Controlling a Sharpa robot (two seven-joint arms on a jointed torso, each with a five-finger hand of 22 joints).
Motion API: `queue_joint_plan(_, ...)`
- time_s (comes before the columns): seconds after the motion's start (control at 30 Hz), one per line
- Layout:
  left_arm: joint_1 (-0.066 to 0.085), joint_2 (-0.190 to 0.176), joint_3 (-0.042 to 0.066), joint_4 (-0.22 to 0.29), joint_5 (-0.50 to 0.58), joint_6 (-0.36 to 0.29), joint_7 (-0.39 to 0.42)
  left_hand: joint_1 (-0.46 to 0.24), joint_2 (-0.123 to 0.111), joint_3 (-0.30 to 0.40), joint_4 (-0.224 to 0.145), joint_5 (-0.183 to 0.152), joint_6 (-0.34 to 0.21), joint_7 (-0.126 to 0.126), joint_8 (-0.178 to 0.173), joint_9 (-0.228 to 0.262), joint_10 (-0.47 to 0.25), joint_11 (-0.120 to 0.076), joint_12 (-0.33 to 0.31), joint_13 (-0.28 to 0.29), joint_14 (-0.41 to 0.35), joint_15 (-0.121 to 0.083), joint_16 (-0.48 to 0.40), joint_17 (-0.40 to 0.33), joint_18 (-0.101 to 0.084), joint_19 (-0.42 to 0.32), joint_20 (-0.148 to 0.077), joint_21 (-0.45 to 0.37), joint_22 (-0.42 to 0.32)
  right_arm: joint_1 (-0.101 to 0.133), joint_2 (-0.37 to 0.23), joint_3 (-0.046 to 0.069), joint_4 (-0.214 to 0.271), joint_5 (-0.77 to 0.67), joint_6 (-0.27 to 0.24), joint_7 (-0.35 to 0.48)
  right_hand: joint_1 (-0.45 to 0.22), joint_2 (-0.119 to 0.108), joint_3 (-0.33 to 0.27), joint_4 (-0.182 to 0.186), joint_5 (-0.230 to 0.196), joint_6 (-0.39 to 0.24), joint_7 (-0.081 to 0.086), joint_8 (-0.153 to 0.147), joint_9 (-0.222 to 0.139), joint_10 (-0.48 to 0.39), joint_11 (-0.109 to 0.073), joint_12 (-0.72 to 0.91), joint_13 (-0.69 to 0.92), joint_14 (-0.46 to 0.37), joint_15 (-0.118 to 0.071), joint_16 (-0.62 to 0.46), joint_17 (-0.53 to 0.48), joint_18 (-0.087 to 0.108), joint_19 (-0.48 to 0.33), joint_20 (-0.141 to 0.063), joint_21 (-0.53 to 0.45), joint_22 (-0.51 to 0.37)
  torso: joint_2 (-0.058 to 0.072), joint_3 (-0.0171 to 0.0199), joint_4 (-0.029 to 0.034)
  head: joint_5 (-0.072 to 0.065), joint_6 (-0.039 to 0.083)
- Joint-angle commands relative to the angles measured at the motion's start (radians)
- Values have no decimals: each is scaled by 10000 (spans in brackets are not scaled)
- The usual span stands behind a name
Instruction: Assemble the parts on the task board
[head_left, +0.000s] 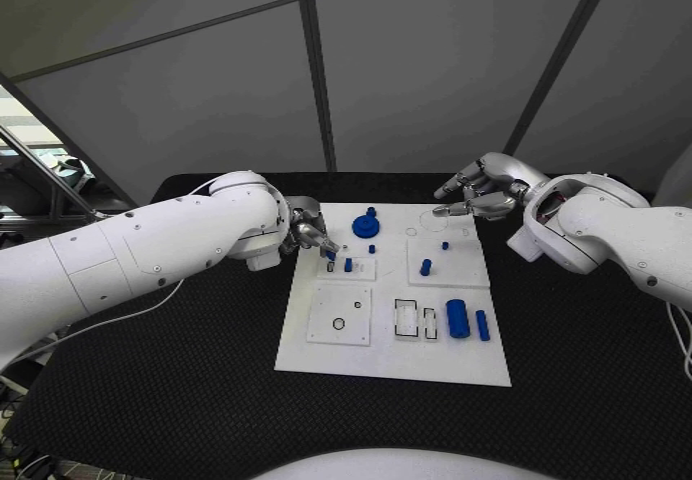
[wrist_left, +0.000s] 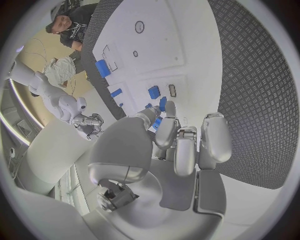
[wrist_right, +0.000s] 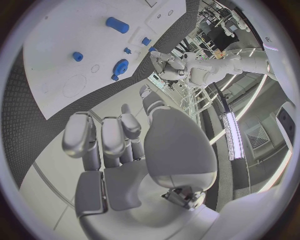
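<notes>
The white task board (head_left: 378, 350) lies mid-table. On it are a blue gear-like part (head_left: 366, 225), small blue pegs (head_left: 426, 267), a thick blue cylinder (head_left: 457, 318) and a thinner bar (head_left: 482, 325). My left hand (head_left: 307, 236) hovers at the board's far left edge, above a small inset plate with a blue part (head_left: 348, 265). In the left wrist view, its thumb and a finger (wrist_left: 167, 120) seem to pinch a small blue part (wrist_left: 157, 122). My right hand (head_left: 480, 193) hangs over the board's far right corner and holds nothing; the gear-like part (wrist_right: 120, 66) lies to the left of its fingers (wrist_right: 112, 135).
The board (wrist_left: 156, 45) sits on a black textured table mat (head_left: 173, 380). Open mat surrounds it on the left, right and near sides. Empty slots (head_left: 415, 318) and a round hole (head_left: 339, 323) mark the board's near half.
</notes>
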Motion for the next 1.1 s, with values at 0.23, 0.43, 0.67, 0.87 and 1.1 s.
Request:
queue_joint_plan(0.23,-216,-17,-1,90,-1174,-451,-60,-129,-42,1765,-1691,76,109,-14,39,23,80,20,9,1484,1052,-59,56,2631,-128,87,-28,63,29,19,-53,7,38,-18,23,81,-74,32,-7,4,45,-76,-1,-42,-10,-9,30,-30,-9,89,8,-58,11,165,50,18,-59,4,10,5,2,3,-38)
queue_joint_plan(0.43,-284,6,-3,108,-1312,-237,-153,-145,-56,1789,-1704,103,122,-18,44,34,86,16,9,1481,1053,-63,59,2634,-127,86,-32,59,27,19,-48,7,39,-18,30,79,-74,32,-7,4,45,-76,-1,-42,-10,-9,30,-30,-9,89,8,-58,11,165,50,18,-59,4,12,-1,3,6,-66)
queue_joint_plan(0.67,-325,3,-8,149,-1480,-30,-177,-151,-67,1806,-1717,119,128,-21,46,40,92,13,19,1482,1053,-65,59,2634,-128,89,-35,60,30,19,-47,7,38,-18,39,80,-74,32,-7,4,45,-76,-1,-42,-10,-9,30,-30,-9,89,8,-58,11,165,50,18,-59,4,4,-5,2,23,-93)
queue_joint_plan(0.87,-367,7,-11,207,-1518,65,-173,-151,-67,1806,-1717,119,128,-21,46,40,92,13,19,1482,1053,-65,59,2634,-128,89,-35,60,30,19,-39,7,37,-18,52,83,-74,32,-7,4,45,-76,-1,-42,-10,-9,30,-30,-9,89,8,-58,11,165,50,18,-59,4,5,-4,-2,28,-104)
queue_joint_plan(1.1,-401,-40,-12,345,-1525,190,-201,-162,-79,1825,-1730,135,137,-23,49,48,90,10,2,1475,1053,-67,59,2634,-127,87,-37,55,27,19,-43,7,33,-18,60,81,-74,32,-7,4,45,-76,-1,-42,-10,-9,30,-30,-9,89,8,-58,11,165,50,18,-59,4,2,1,-1,35,-124)
